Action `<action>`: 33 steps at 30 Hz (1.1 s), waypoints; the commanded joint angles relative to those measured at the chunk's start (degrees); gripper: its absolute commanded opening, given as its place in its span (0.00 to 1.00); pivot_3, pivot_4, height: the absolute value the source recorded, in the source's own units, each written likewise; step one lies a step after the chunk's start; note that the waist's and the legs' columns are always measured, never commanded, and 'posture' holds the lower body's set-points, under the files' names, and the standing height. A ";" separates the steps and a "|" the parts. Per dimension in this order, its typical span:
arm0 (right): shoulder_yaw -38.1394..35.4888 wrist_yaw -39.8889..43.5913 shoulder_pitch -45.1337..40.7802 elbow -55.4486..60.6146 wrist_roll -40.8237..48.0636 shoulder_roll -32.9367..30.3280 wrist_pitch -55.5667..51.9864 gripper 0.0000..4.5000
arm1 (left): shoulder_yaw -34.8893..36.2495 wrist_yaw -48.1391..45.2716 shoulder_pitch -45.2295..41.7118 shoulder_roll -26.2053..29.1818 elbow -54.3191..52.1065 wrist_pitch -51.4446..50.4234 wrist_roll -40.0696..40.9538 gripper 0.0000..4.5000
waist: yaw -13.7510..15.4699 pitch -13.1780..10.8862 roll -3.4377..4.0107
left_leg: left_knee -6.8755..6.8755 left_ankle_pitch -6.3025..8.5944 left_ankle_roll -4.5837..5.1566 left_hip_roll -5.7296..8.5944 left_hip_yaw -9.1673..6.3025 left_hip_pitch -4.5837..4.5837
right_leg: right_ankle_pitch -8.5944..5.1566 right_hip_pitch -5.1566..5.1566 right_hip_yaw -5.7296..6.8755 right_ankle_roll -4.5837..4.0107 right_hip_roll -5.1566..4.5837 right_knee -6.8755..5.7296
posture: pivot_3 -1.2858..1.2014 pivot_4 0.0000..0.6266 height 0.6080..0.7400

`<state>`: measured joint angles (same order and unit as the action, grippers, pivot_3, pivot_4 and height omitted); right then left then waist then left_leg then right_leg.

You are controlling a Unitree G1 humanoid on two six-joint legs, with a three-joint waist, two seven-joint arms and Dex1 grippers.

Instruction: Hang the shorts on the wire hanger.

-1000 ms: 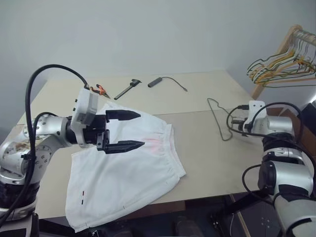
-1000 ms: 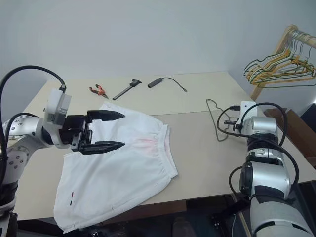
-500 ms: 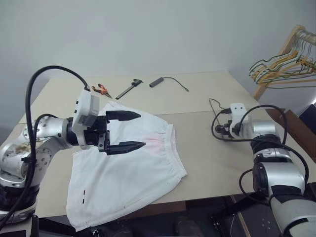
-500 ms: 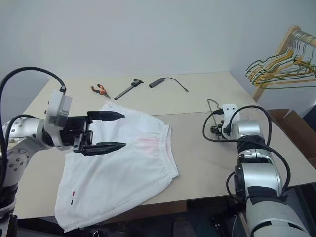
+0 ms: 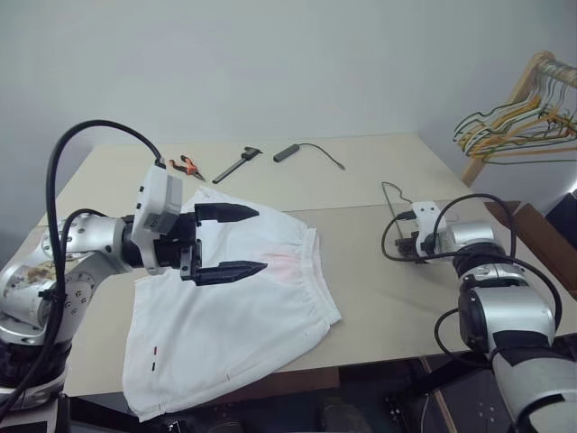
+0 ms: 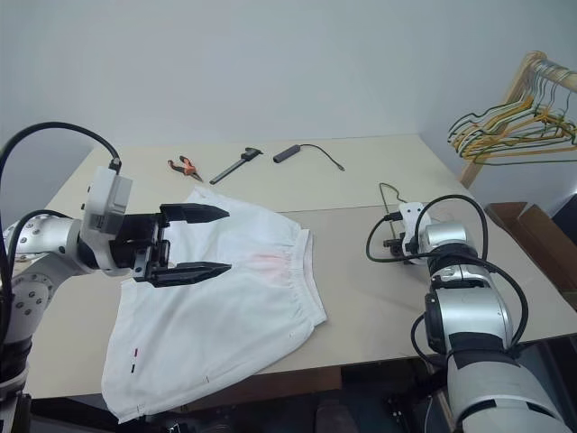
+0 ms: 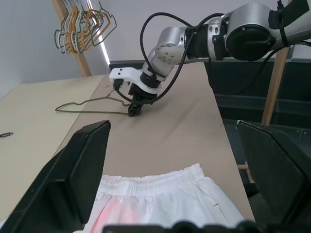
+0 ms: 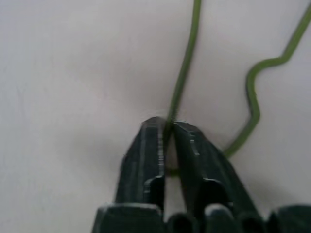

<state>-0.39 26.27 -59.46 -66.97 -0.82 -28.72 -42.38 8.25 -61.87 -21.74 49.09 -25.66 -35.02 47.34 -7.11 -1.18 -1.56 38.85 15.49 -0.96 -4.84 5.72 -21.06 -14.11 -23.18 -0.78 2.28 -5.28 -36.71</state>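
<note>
Right wrist view: right gripper (image 8: 167,127) clamped on wire hanger (image 8: 183,68); shorts (image 5: 234,307) under spread left gripper (image 5: 255,241).

White shorts (image 5: 233,311), faint pink mark

From your head views, the wire hanger (image 5: 393,209) lies partly behind the right gripper (image 5: 416,259), so you cannot follow its whole outline. The near hem of the shorts (image 5: 236,305) drops over the near table (image 5: 379,298) edge, and the bunched hangers (image 5: 505,135) at far right are cut by the frame.
</note>
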 commanded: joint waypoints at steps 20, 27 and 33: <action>10.85 -14.41 31.43 50.18 -23.86 -17.84 63.73 0.01 | -1.11 8.92 -14.10 -4.62 12.34 -3.95 -2.55 1.00 | 0.37 -0.14 0.18 | -0.01 0.00 -0.01 0.17 -0.27 -0.22 | -0.11 -0.03 -0.07 0.19 -0.02 0.16 | 0.48 0.00 1.00; 13.14 -33.20 28.98 46.06 -40.92 -24.12 82.31 0.01 | -3.58 5.36 -21.53 -4.62 23.95 -4.13 -6.73 1.00 | -1.09 -0.15 0.15 | 0.03 -0.02 -0.03 0.17 -0.27 -0.11 | -0.14 0.04 -0.12 0.22 -0.01 0.12 | 0.47 0.00 1.00; 12.80 -36.55 27.01 45.27 -43.23 -25.72 89.88 0.01 | -7.66 -2.76 -23.91 -2.88 32.18 -2.48 -11.60 1.00 | -2.19 -0.15 0.14 | -0.01 -0.02 -0.03 0.19 -0.28 -0.13 | -0.12 0.04 -0.14 0.19 -0.04 0.21 | 0.47 0.00 1.00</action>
<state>13.97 -8.89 -30.48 -22.85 -44.49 -53.57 45.53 0.86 -62.29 -43.46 45.39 5.61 -38.80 37.04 -9.30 -1.33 -1.42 38.83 15.47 -0.99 -4.65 5.45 -21.19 -14.22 -23.13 -0.93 2.47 -5.32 -36.49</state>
